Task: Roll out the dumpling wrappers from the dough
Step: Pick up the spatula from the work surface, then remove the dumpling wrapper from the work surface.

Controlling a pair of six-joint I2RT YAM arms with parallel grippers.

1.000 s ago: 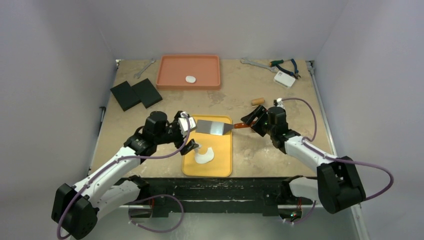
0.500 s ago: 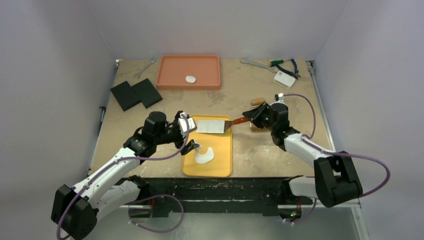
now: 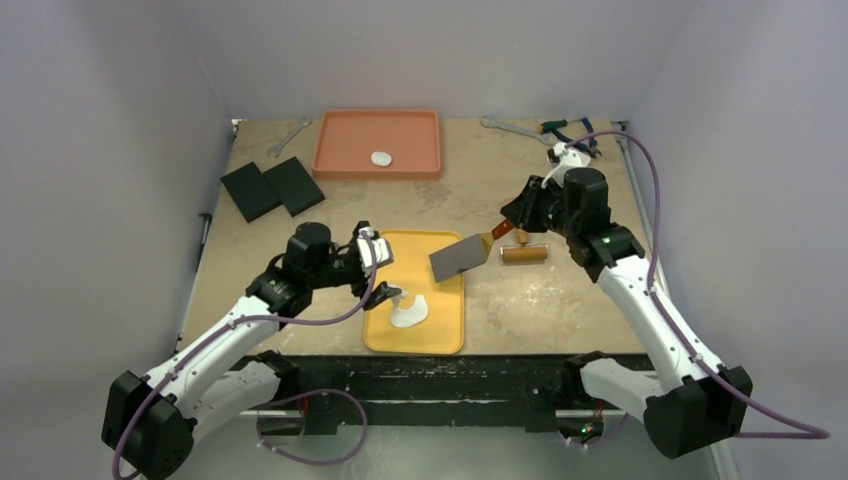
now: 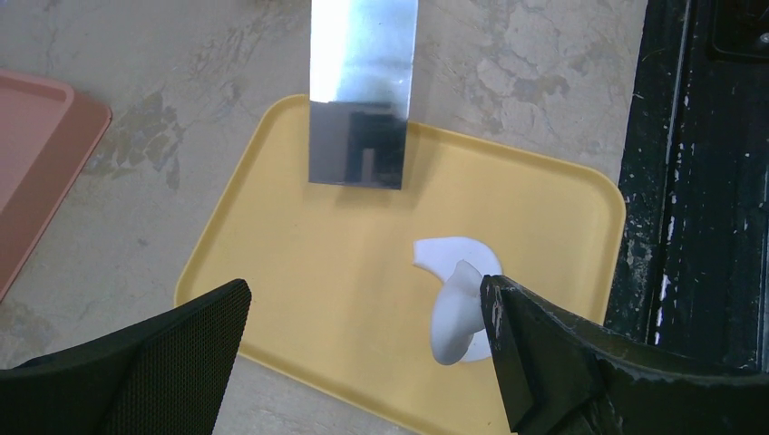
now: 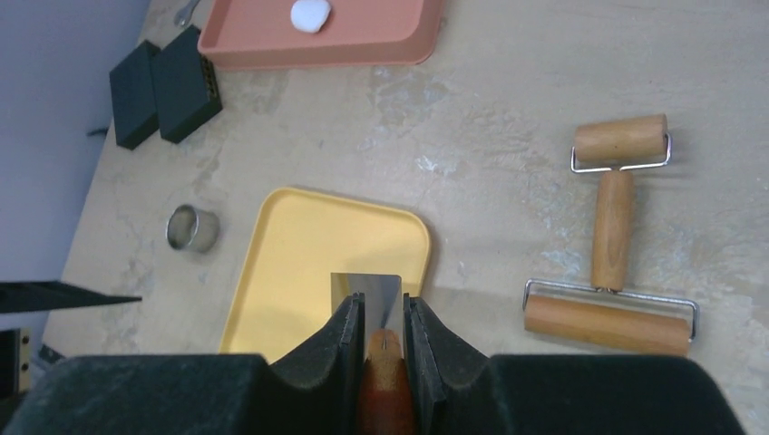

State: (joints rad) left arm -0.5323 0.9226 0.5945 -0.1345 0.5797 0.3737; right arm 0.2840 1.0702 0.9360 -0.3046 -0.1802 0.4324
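Right gripper (image 5: 383,313), clenched on the spatula (image 3: 459,257), has lifted rightward off the yellow tray (image 3: 440,325); left gripper (image 4: 365,288) hangs released over the dough scrap (image 3: 408,312). Dumpling wrapper (image 3: 381,157) lies in orange tray (image 3: 330,150); scrap-lifting likely, needing flat blade.

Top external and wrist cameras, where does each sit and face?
Top external: above and behind the bases, looking down at the table; both arms show.
Left wrist: on the left arm, above the yellow tray; open left end effector shows.
Right wrist: looking down the spatula; right end effector grips it.
All three share tray and spatula.
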